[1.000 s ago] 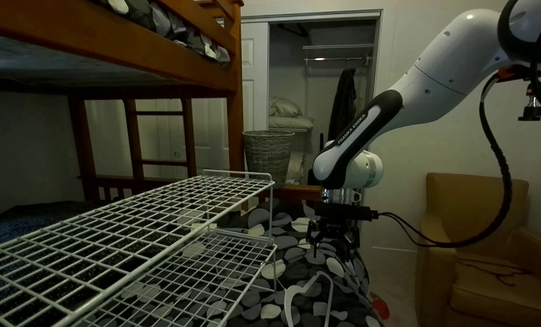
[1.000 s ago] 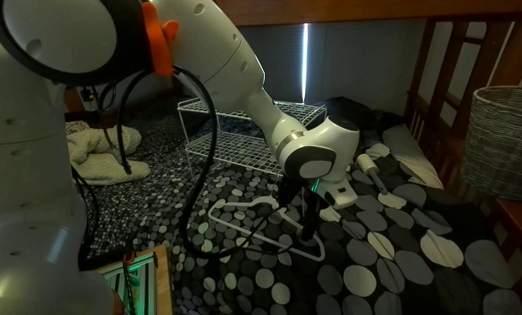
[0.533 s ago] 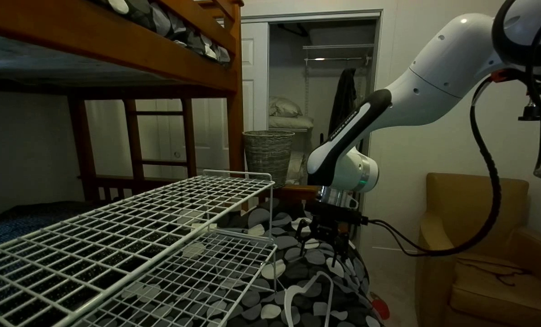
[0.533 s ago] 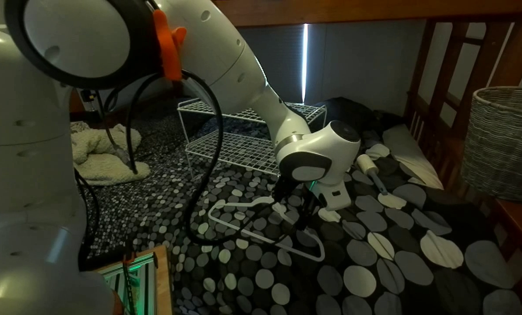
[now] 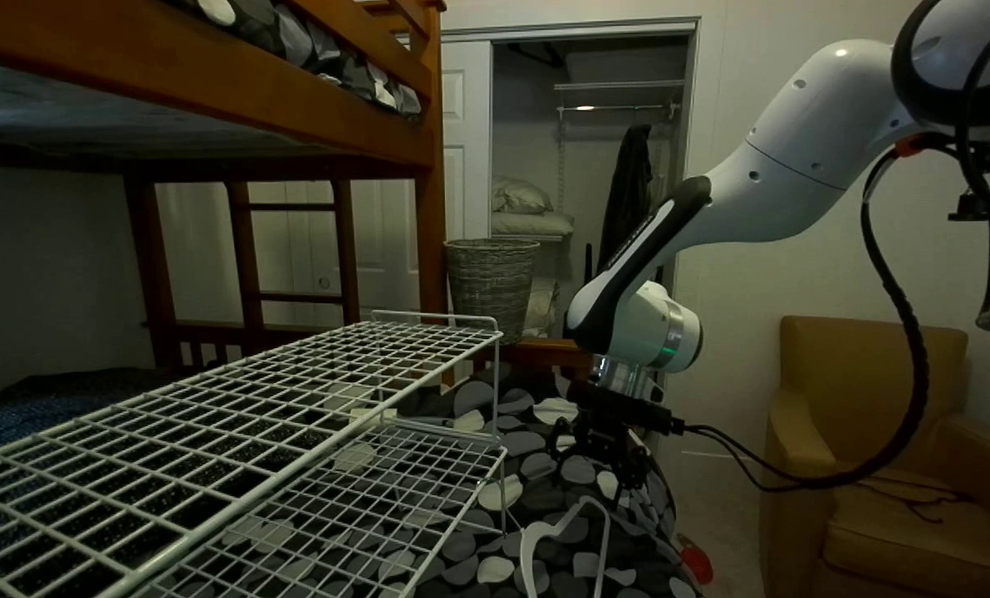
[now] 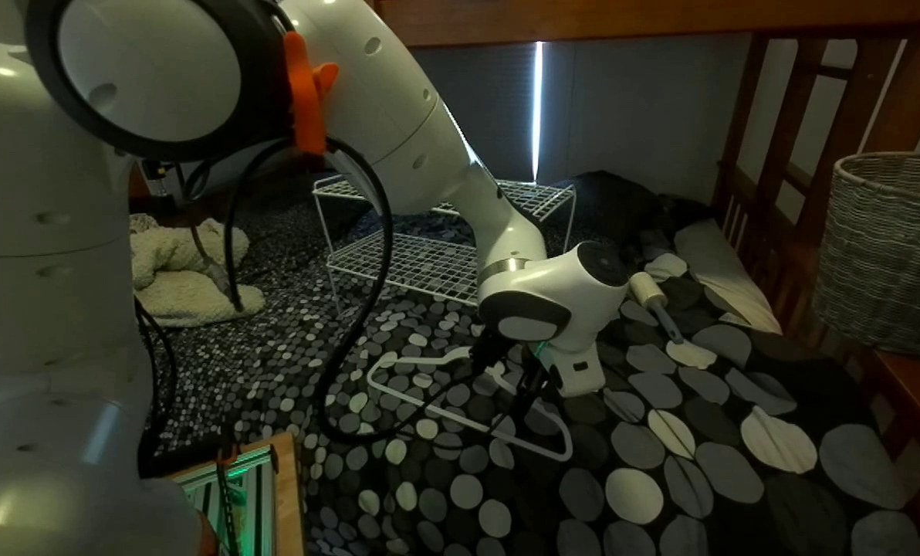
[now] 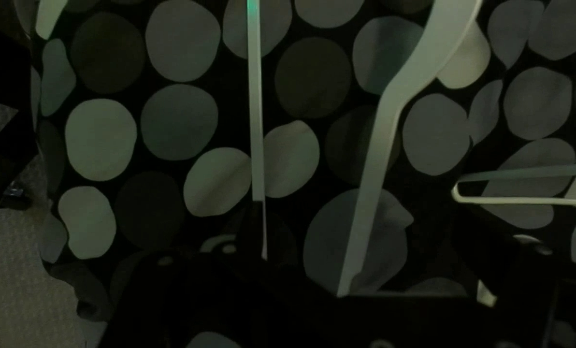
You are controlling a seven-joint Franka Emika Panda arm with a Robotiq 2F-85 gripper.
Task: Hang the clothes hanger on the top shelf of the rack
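Observation:
The pale clothes hanger [image 5: 529, 552] lies on the dotted bedding in front of the rack; it also shows in an exterior view [image 6: 390, 391]. The rack [image 5: 497, 390] is white wire with two tiers, and its top shelf [image 5: 294, 470] holds nothing I can see. The top shelf is partly behind my arm in an exterior view [image 6: 549, 199]. My gripper [image 5: 590, 477] is open and low over the hanger. In the wrist view, my gripper [image 7: 360, 215] has its fingers apart, with one hanger limb [image 7: 377, 145] between them and another limb passing at the left finger. Contact cannot be told.
A white wire end [image 7: 520, 200], likely of the rack, is beside the right finger. A lint roller [image 6: 655, 303] lies on the bed. A wicker basket [image 5: 491, 286] stands behind. The bunk frame [image 5: 296, 91] overhangs the rack. An armchair [image 5: 877, 390] stands at the side.
My gripper has come down toward the hanger and tilted, shifting slightly left in an exterior view. The hanger and the rack have not moved.

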